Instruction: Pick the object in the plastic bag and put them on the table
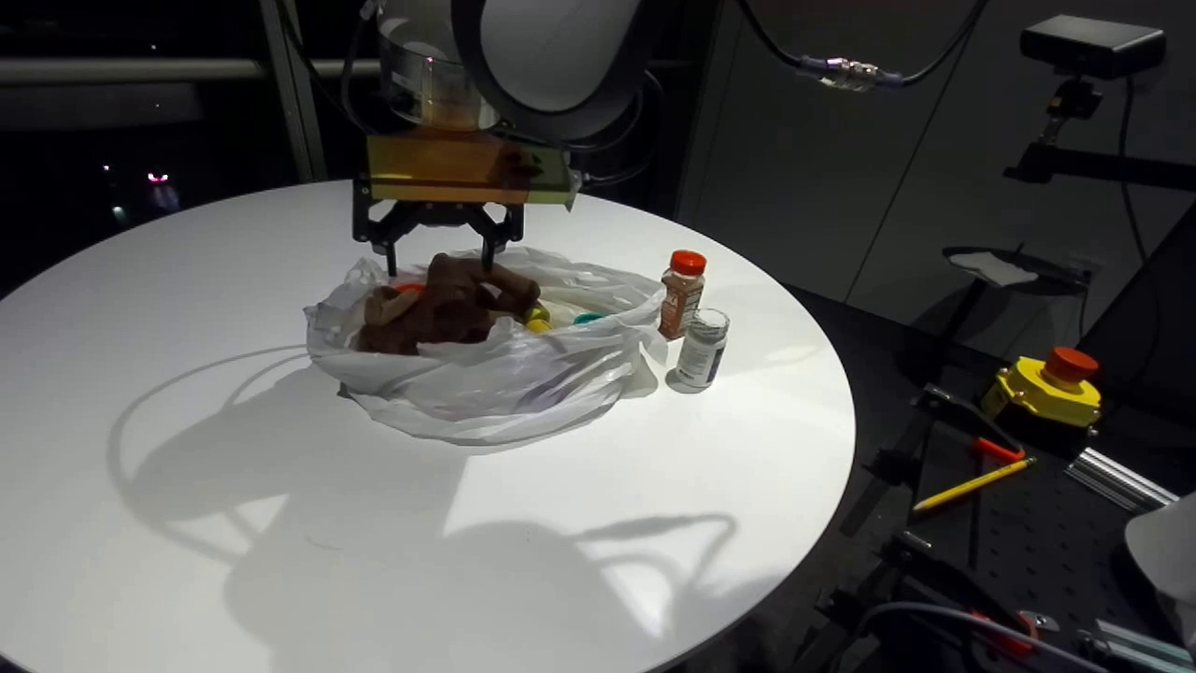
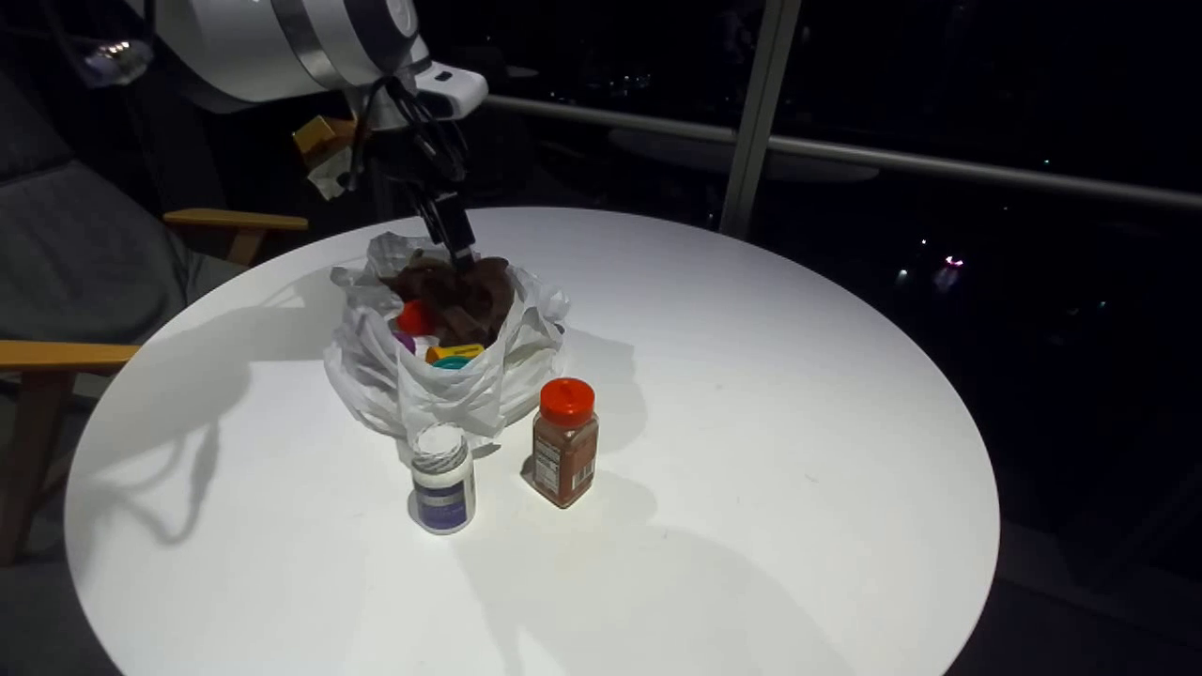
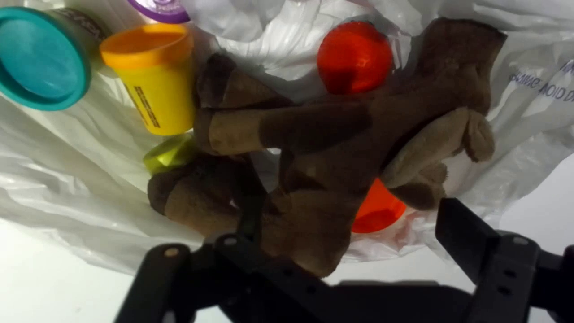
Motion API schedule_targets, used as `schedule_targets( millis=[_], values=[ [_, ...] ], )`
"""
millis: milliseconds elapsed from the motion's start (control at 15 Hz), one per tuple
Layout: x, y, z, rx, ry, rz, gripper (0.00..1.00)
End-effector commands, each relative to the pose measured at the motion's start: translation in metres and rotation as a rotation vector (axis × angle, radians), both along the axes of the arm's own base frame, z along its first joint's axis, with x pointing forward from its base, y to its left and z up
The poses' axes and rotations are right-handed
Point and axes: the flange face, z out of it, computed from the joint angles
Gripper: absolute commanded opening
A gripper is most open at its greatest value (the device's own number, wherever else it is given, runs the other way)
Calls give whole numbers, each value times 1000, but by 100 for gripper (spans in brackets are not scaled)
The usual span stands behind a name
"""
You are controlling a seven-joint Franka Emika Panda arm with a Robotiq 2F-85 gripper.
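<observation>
One gripper (image 1: pixel 440 269), spread wide and empty, hangs over the plush (image 1: pixel 448 313) left of centre in an exterior view, where closing too low could snag the bag (image 1: pixel 467 393).

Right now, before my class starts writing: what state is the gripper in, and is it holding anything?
Gripper: open, holding nothing, close to the brown plush toy in the plastic bag.

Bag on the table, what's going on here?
The robot's gripper, jaws open, hangs at the mouth of the bag, over a brown plush; it holds nothing, and I can't tell whether it touches the plush. That plush, a yellow tub and a teal-lidded tub are in the bag. A red-capped jar and a white jar stand beside it on the table.
</observation>
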Motion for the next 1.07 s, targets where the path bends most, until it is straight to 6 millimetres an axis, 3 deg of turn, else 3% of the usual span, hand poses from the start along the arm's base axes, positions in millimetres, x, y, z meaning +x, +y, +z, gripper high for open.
schedule_targets(
  millis=[0,200,267,333,467,733,1000],
  values=[
    [11,-5,-5,28,5,-101,100],
    [15,-10,-16,49,25,-138,100],
    [17,-11,-19,46,31,-146,96],
    [18,-11,-23,49,35,-152,74],
    [20,-11,-30,53,40,-161,70],
    [14,-7,-33,73,34,-159,34],
    [2,-1,-20,95,4,-133,4]
  ],
)
